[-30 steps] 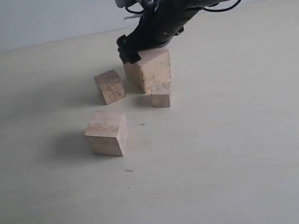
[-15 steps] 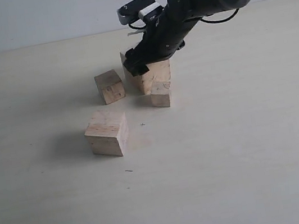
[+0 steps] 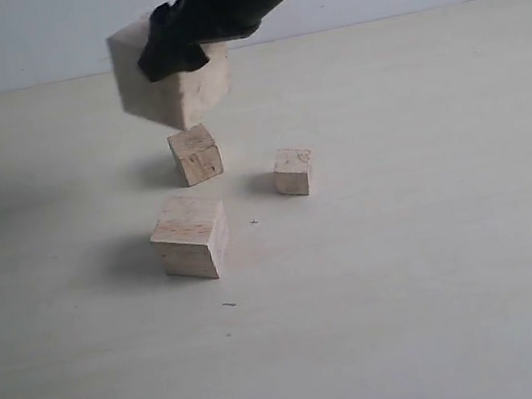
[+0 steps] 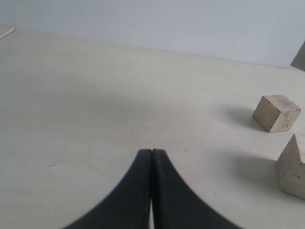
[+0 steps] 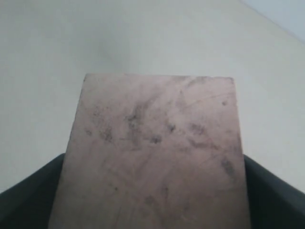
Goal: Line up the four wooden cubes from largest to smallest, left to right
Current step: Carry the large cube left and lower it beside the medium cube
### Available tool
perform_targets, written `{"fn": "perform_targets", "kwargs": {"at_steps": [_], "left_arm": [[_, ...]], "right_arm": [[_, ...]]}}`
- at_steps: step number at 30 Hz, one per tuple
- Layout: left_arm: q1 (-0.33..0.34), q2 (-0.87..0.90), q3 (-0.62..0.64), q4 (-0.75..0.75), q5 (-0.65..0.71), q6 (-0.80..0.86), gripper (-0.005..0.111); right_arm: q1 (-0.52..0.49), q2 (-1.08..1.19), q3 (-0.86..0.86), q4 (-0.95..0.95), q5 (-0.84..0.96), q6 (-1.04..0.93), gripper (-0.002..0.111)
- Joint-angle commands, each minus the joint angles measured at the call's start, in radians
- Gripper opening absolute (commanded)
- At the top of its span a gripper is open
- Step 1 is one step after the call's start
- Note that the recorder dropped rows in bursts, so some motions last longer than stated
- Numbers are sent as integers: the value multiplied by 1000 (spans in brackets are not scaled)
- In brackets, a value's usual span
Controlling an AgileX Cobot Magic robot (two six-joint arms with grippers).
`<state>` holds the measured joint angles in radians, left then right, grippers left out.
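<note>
We see a pale counter (image 3: 441, 283) with four wooden cubes, and the sorting has barely begun. The right end effector (image 3: 181, 56) is clamped on the largest cube (image 3: 164, 99) and holds it in the air, clear of the counter, towards the left rear of the exterior view. In the right wrist view its mottled, grey-marked face fills most of the picture, with a dark finger at each side.

The other three cubes rest on the counter in a loose cluster, not a row. The third cube (image 3: 196, 154), slightly browner, sits almost under the held one. The smallest cube (image 3: 293, 171) lies to its right, apart from it. The second cube (image 3: 191, 237) lies nearer the camera, in front of the third.

The left end effector (image 4: 151, 157) hangs well above bare counter with its tips pressed together on nothing; it does not appear in the exterior view.

We judge that no cube is yet in its final place. Left to do: set the largest cube down at the left end, then bring the second, third and smallest cubes into line to its right, in that order.
</note>
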<state>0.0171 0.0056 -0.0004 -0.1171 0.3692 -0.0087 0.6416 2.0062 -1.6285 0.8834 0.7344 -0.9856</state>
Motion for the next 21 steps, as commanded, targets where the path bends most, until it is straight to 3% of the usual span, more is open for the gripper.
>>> {"fn": "perform_targets", "kwargs": {"at_steps": [1, 6, 14, 21], "left_arm": [[-6, -6, 0, 2, -9, 3, 0], [-6, -6, 0, 2, -9, 3, 0], [-6, -6, 0, 2, -9, 3, 0], [-6, -6, 0, 2, -9, 3, 0]], "right_arm": [[111, 18, -7, 133, 65, -334, 0], [212, 96, -11, 135, -121, -393, 0], [220, 248, -121, 105, 65, -491, 0], [217, 281, -136, -97, 90, -488, 0]]}}
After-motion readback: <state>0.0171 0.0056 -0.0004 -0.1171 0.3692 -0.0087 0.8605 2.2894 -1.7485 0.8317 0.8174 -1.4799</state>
